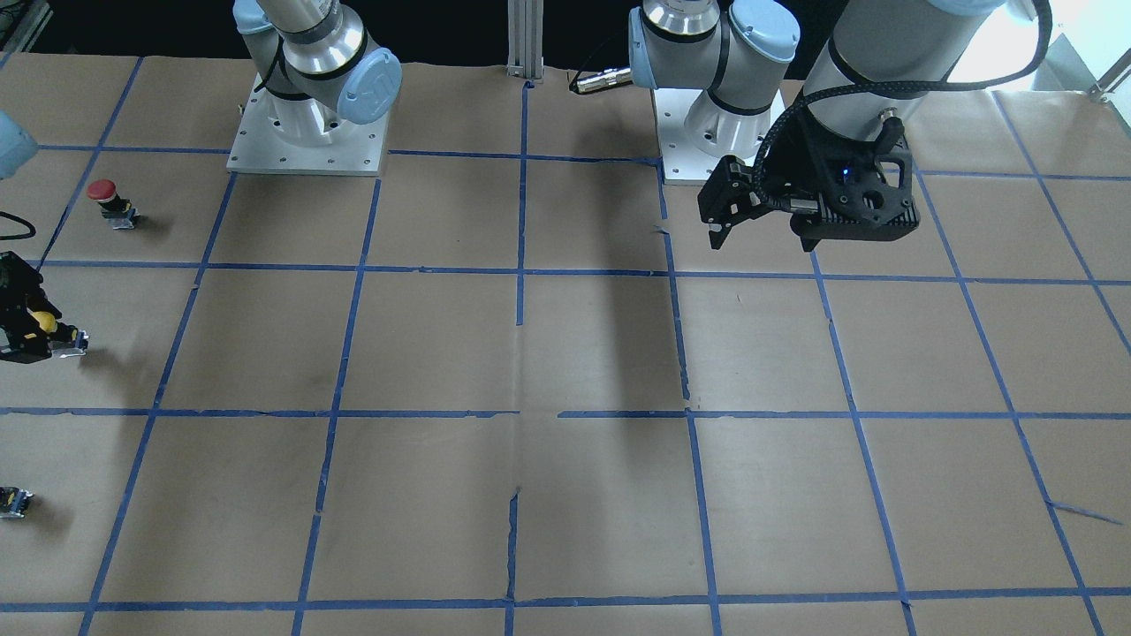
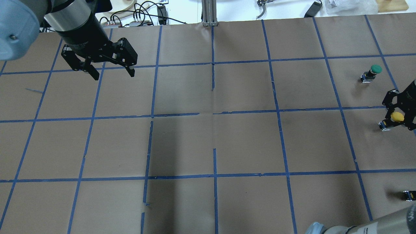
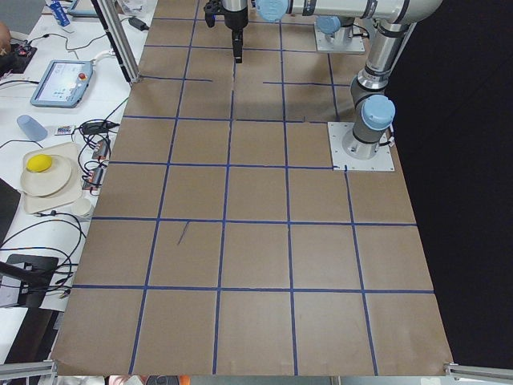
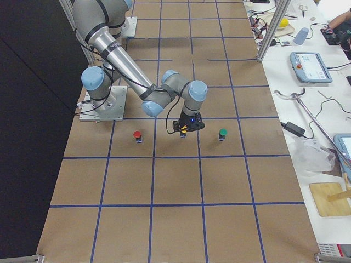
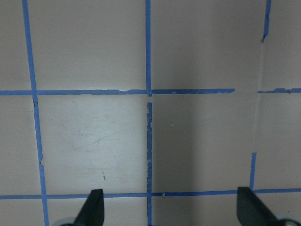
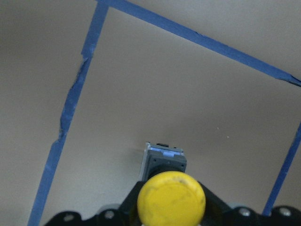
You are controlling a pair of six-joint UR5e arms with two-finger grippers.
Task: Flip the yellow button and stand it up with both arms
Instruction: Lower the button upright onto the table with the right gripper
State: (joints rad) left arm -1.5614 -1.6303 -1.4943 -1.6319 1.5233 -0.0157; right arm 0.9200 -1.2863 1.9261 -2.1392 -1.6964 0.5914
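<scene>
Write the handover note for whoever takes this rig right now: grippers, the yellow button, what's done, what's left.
Right gripper: shut on the yellow button near the table's right-hand end. The cap faces the wrist camera and the grey base points at the paper. I cannot tell whether it is lifted.
Left gripper: open, empty, hovering far off across the table.
Done: the button is grasped.
Left: leave it standing upright and let go.
Note: a red button and a green button sit either side of the grasp.
</scene>
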